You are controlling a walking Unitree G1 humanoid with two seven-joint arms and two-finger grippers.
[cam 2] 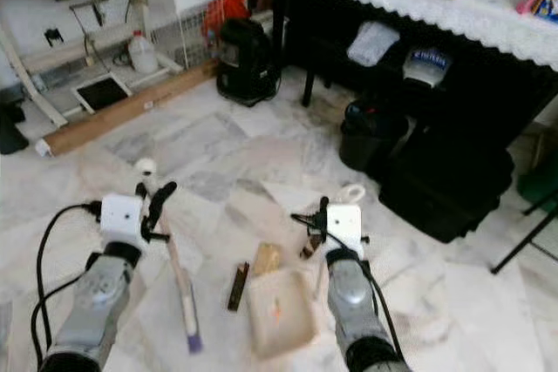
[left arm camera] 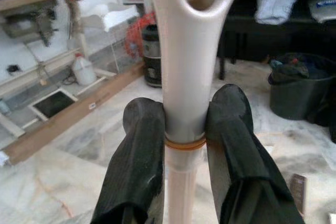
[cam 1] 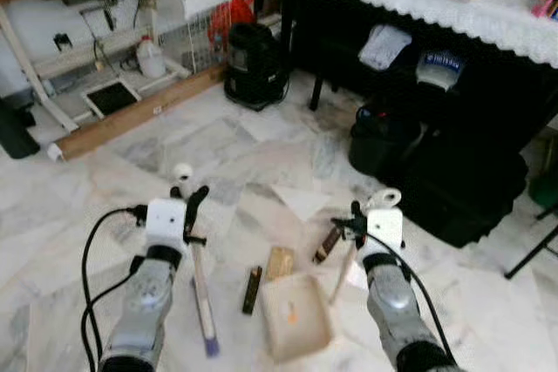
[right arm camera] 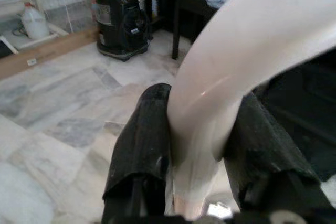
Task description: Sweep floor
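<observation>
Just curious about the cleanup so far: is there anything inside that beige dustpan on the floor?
The dustpan holds one small orange scrap; the rest of its tray looks bare. The floor underneath is covered.

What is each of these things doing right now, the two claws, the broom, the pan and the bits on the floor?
Left gripper: shut on the broom handle.
Right gripper: shut on the dustpan handle.
Broom handle: clamped between both black fingers, slanting down to the floor.
Dustpan: resting on the floor, a small orange scrap inside.
Dark bar: lying loose on the marble, beside the dustpan.
</observation>
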